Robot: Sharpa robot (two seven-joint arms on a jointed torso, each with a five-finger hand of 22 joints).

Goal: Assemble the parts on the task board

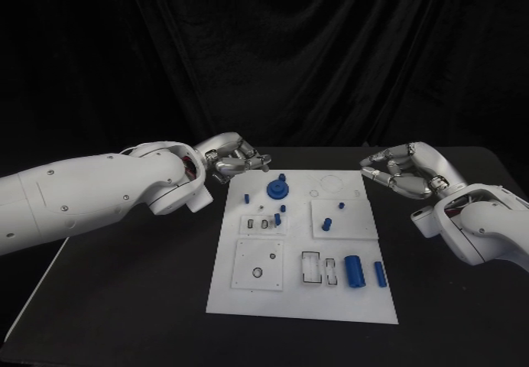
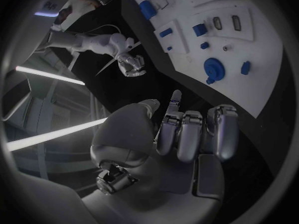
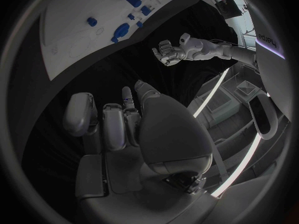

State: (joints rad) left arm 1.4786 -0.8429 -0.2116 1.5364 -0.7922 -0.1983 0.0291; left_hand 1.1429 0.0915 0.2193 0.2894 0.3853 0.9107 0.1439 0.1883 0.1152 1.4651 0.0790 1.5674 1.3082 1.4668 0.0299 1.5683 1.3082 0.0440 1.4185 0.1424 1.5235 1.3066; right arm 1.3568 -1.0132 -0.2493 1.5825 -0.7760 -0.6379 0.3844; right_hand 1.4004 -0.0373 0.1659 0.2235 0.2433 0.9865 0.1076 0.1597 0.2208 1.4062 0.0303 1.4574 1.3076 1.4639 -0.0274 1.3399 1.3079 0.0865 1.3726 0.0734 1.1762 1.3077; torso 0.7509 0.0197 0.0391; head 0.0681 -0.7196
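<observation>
The white task board (image 1: 297,302) lies in the middle of the black table. On it are a round blue knob-like part (image 1: 278,187), several small blue pegs such as one (image 1: 327,224) near the middle, and two blue cylinders (image 1: 354,271) on the near right. My left hand (image 1: 234,160) hovers off the board's far left corner, fingers curled in with nothing in them (image 2: 187,134). My right hand (image 1: 399,170) hovers off the far right corner, also curled and holding nothing (image 3: 118,124). The left wrist view shows the board (image 2: 261,79) and the knob (image 2: 214,67).
Black table surface (image 1: 132,290) surrounds the board on both sides. A black curtain hangs behind. The board has several raised white sub-plates and slots (image 1: 319,268). The right wrist view shows the left hand (image 3: 167,51) across the board (image 3: 69,40).
</observation>
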